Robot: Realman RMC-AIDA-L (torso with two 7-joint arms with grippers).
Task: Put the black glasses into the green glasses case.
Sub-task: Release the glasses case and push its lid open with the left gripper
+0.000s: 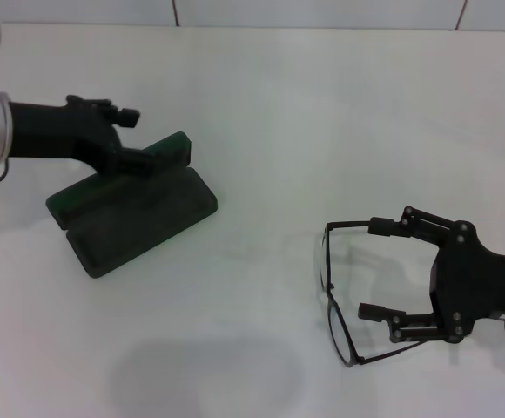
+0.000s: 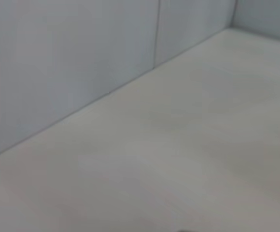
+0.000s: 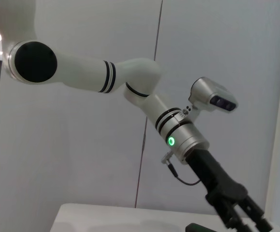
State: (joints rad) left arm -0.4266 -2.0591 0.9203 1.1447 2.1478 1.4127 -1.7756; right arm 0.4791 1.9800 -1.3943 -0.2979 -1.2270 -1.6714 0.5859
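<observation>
The green glasses case (image 1: 139,218) lies open on the white table at the left, its lid (image 1: 170,150) standing up at the far side. My left gripper (image 1: 144,161) reaches in from the left and is open above the case. The black glasses (image 1: 331,279) lie on the table at the right, lenses toward the case and temple arms pointing right. My right gripper (image 1: 374,268) is open, its two fingers spread between the temple arms just behind the lenses. The right wrist view shows the left arm and its gripper (image 3: 239,208) above a sliver of the case (image 3: 198,227).
The white table (image 1: 270,113) runs back to a pale panelled wall (image 1: 322,10). The left wrist view shows only bare tabletop (image 2: 188,145) and wall (image 2: 58,58).
</observation>
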